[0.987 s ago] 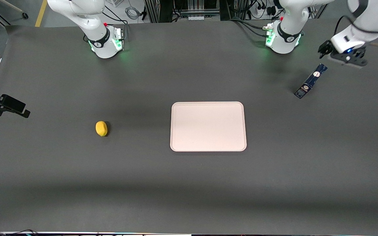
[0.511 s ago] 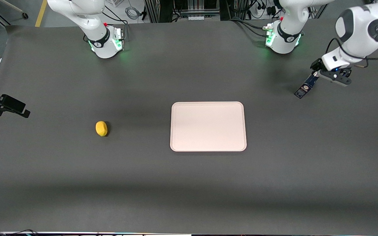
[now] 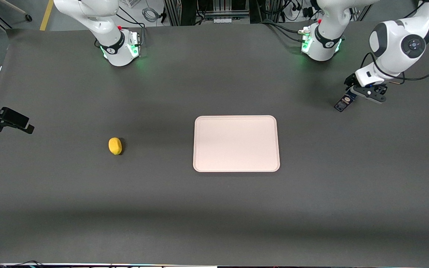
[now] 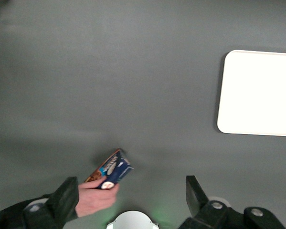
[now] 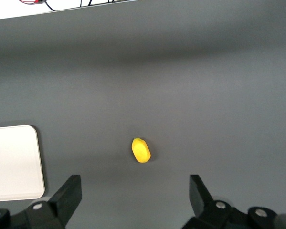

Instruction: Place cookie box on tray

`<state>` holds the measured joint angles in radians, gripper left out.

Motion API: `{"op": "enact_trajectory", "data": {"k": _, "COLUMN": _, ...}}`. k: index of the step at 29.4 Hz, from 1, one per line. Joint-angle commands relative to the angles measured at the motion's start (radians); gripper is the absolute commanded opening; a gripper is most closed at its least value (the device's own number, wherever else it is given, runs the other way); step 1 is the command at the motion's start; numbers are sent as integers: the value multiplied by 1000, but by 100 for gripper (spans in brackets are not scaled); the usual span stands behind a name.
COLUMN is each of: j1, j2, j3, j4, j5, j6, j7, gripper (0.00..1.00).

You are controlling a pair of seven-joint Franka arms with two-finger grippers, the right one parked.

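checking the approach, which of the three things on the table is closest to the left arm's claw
The cookie box, dark blue, right below the claw, whose fingers are open. The tray and the yellow lemon-like object lie much farther toward the parked arm's end.

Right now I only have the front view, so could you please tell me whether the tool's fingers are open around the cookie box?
Observer: Yes. In the left wrist view the tool is open, with its fingers wide apart and the cookie box showing in the gap between them.
Operator: Thank you. Is the box centred in that gap?
Observer: No. It sits right beside one finger, with bare table between it and the other.
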<state>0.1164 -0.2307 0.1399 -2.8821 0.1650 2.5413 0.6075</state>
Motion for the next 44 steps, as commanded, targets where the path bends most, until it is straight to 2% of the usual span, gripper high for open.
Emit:
{"op": "enact_trajectory", "data": {"k": 1, "j1": 5, "j2": -58, "j3": 29, "j4": -59, "j5": 10, "j6": 24, "j7": 12, "gripper": 0}}
{"op": "enact_trajectory", "data": {"k": 8, "j1": 3, "j2": -82, "j3": 27, "j4": 88, "j5": -28, "j6": -160, "j7": 5, "gripper": 0}}
{"op": "enact_trajectory", "data": {"k": 16, "j1": -3, "j2": -75, "j3": -26, "j4": 489, "j5": -177, "j6": -605, "j7": -24, "gripper": 0}}
{"op": "enact_trajectory", "data": {"k": 23, "j1": -4, "j2": -39, "j3": -164, "j4": 769, "j5": -206, "j6": -846, "j7": -302, "gripper": 0}}
{"op": "enact_trajectory", "data": {"k": 29, "j1": -6, "j2": 57, "j3": -348, "j4": 1007, "j5": -238, "j6": -1021, "j7": -627, "gripper": 0}}
{"op": "enact_trajectory", "data": {"k": 32, "j1": -6, "j2": 103, "j3": -437, "j4": 1070, "j5": -289, "j6": -1044, "j7": -760, "gripper": 0}}
{"op": "enact_trajectory", "data": {"k": 36, "j1": -9, "j2": 174, "j3": -535, "j4": 1089, "j5": -329, "j6": -988, "j7": -902, "gripper": 0}}
{"op": "enact_trajectory", "data": {"k": 44, "j1": -15, "j2": 405, "j3": -666, "j4": 1081, "j5": -315, "j6": -755, "j7": -1060, "gripper": 0}}
